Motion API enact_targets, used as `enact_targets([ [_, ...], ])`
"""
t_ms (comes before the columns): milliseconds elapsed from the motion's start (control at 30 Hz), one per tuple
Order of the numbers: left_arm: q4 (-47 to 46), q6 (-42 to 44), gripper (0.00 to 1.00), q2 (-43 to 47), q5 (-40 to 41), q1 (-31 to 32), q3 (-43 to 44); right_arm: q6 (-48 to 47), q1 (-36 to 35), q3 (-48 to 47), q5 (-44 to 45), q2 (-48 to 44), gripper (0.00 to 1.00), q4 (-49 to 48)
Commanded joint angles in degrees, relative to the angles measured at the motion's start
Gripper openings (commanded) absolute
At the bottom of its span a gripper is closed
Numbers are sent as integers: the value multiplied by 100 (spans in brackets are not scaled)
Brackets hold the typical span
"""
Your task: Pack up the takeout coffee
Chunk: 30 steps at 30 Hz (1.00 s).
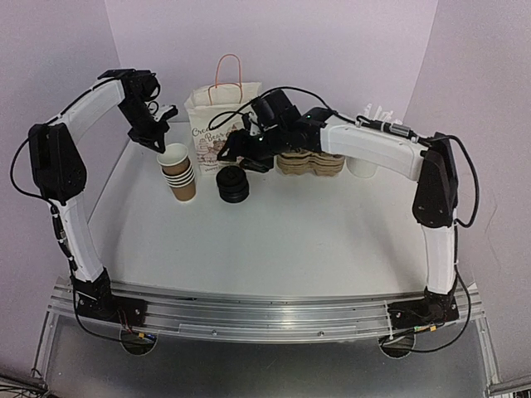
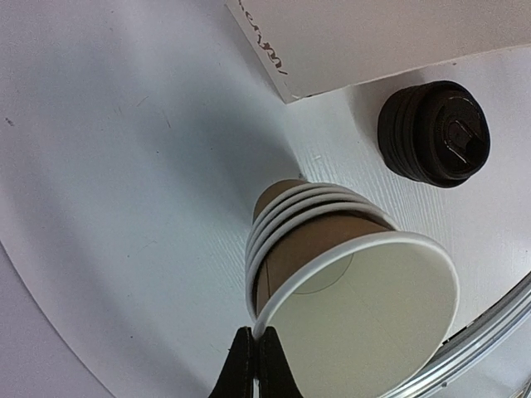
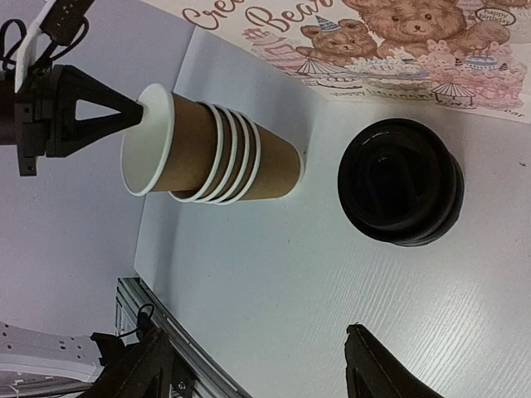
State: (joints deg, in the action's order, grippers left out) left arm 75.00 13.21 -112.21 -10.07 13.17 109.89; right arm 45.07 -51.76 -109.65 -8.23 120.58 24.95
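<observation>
Left gripper (image 2: 255,352) pinches the white rim of the topmost brown kraft-paper cup (image 2: 365,315). Right gripper (image 3: 261,361) gapes wide, empty, with the round black plastic lid stack (image 3: 398,182) just ahead of its jaws.

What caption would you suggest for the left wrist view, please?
Left gripper pinches the rim of the top cup in a nested stack; black lids and paper bag beyond.

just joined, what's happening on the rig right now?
The left hand is shut on the rim of the top cup in the nested cup stack, which stands on the table. The right hand hangs open near the black lid stack. The paper bag stands behind. The top cup has no lid yet.
</observation>
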Motion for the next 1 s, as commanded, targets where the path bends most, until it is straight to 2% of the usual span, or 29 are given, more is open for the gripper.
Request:
enact_targets([
  [0, 129, 21, 0, 553, 439, -70, 668, 89, 43, -425, -211, 55, 67, -318],
  [333, 988, 185, 0, 835, 308, -70, 1765, -117, 44, -277, 16, -150, 67, -334],
  [500, 1643, 393, 0, 834, -350, 43, 2464, -290, 55, -192, 185, -358, 68, -328],
  [667, 2138, 815, 0, 987, -338, 877, 2134, -180, 319, 501, 515, -1071, 68, -321],
  [833, 2045, 1018, 0, 1155, -66, 2096, 1567, -113, 632, 1691, 1159, -2230, 68, -288],
  [967, 2008, 1015, 0, 836, -55, 2948, 1546, -90, 752, 2336, 1554, -2928, 68, -156],
])
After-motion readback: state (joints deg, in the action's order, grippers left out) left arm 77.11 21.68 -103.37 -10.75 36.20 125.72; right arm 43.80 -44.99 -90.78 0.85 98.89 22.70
